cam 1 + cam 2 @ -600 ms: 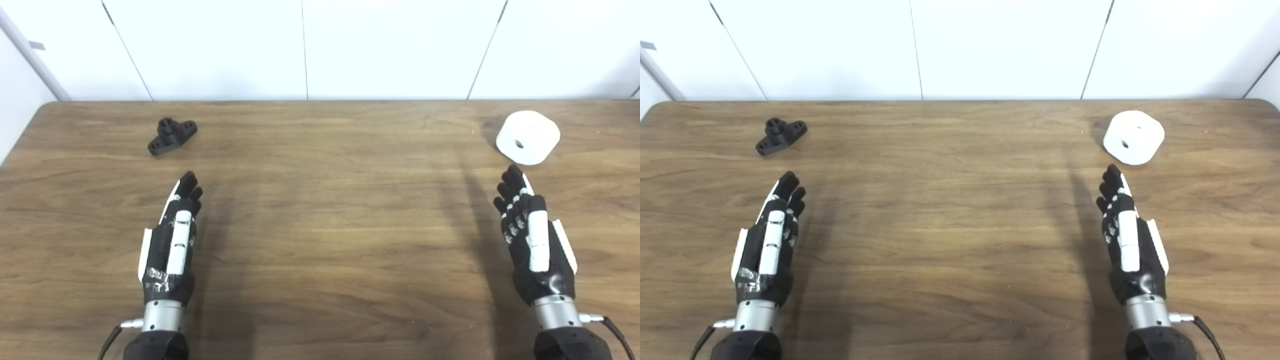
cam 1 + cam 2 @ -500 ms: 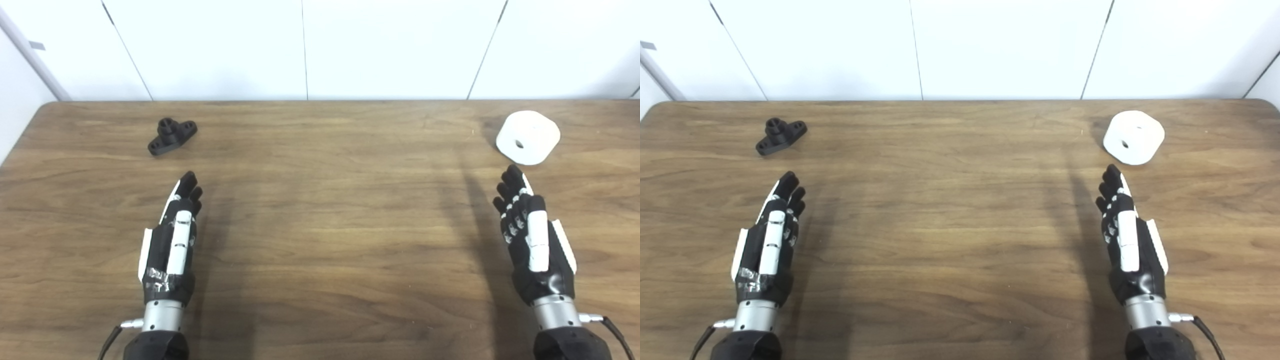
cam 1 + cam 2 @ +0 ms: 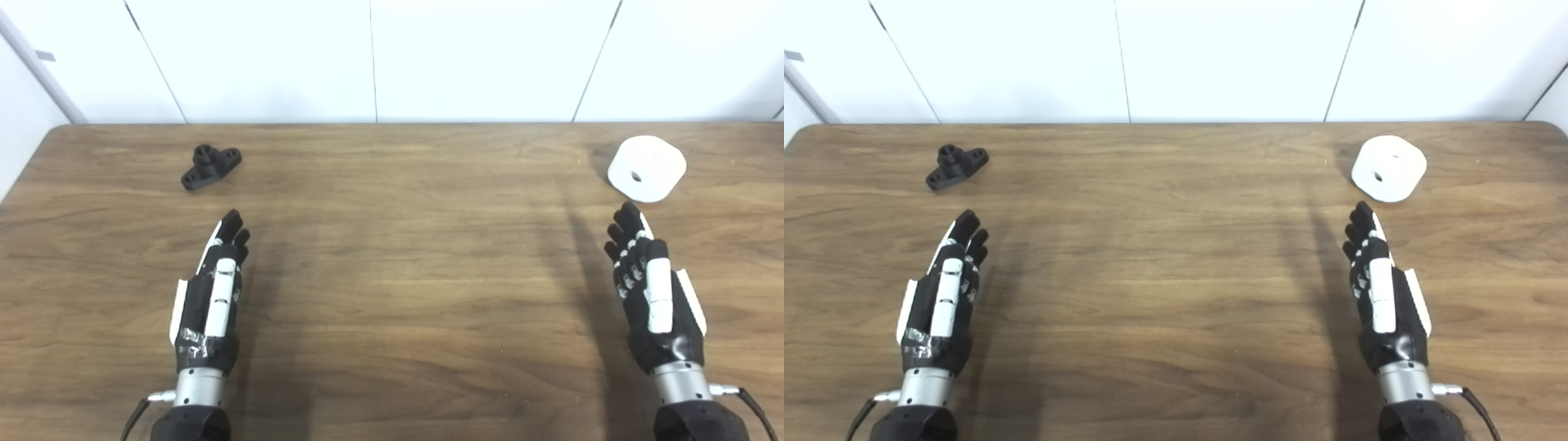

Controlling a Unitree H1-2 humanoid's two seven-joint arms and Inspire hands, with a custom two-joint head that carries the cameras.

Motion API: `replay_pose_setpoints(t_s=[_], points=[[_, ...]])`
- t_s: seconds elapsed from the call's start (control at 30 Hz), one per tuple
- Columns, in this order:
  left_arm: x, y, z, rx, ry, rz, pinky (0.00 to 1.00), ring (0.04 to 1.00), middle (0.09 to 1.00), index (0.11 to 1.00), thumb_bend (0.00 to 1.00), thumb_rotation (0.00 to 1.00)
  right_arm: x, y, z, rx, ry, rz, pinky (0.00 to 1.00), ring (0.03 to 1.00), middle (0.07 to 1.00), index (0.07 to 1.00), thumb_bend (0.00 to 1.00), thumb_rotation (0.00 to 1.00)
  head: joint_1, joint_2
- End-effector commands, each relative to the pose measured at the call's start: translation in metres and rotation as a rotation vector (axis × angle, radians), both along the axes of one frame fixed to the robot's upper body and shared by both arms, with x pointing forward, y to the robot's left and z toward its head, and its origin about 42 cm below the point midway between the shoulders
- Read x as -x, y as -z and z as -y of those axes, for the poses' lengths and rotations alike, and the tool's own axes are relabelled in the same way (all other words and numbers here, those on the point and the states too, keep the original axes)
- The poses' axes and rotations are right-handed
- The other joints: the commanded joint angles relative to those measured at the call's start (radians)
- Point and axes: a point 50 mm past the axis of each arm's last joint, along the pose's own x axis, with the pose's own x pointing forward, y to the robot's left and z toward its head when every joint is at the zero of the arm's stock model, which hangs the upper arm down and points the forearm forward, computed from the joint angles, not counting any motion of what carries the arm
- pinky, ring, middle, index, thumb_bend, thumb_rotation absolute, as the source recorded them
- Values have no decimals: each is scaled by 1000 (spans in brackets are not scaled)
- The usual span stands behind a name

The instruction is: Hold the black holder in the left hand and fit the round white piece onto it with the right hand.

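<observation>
Nothing is done yet: black holder (image 3: 211, 166) lies untouched at upper left of the desk (image 3: 392, 257), round white piece (image 3: 647, 168) at upper right, while left hand (image 3: 210, 300) and right hand (image 3: 652, 297) hover below them, empty, fingers extended.

Worktop (image 3: 392, 275): brown wood grain, satin sheen. Black holder (image 3: 211, 166): matt plastic. Round white piece (image 3: 647, 168): matt, smooth. Wall panels (image 3: 478, 55): white, smooth.
</observation>
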Motion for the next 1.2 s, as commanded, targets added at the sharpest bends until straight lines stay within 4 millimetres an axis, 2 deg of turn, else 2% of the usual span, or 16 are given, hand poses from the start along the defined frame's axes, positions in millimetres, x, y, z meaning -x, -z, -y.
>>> replay_pose_setpoints(t_s=[0.0,0.17,0.3,0.37,0.77,0.9,1.0,1.07,1.1,1.17], points=[[14,0,3,-25,-11,8,1000,963,963,949,342,738,14,-1,6,17,2,28,1000,996,990,980,534,1000,28,-16],[18,5,13,-46,-7,6,1000,970,970,956,366,739,16,5,14,13,-6,27,1000,997,991,976,511,1000,123,-86],[20,12,19,-38,-6,16,1000,959,964,951,412,730,18,10,19,14,-8,13,1000,1000,996,987,523,1000,156,-126],[20,15,20,-41,-4,17,1000,954,962,951,390,727,17,12,20,12,-6,9,1000,1000,996,987,526,1000,166,-143],[21,25,23,-39,10,14,1000,979,977,964,385,746,16,22,22,11,-14,-1,1000,1000,1000,989,602,1000,166,-195],[22,25,24,-71,-3,-11,997,979,975,966,389,737,15,24,23,11,-10,-9,1000,1000,999,985,620,1000,157,-193],[23,22,22,-112,-15,-25,997,982,972,964,398,658,14,25,23,-1,-3,-3,1000,1000,983,967,611,1000,150,-191],[22,20,21,-147,-24,-22,984,969,957,959,418,470,14,25,23,0,-3,0,1000,995,978,961,606,1000,146,-190],[22,15,21,-187,-41,-23,981,966,954,957,421,438,14,25,23,2,-4,0,1000,995,977,960,606,1000,143,-188],[21,9,20,-245,-69,-25,970,959,946,953,507,335,14,25,23,4,-7,0,1000,999,987,969,610,1000,136,-186]])
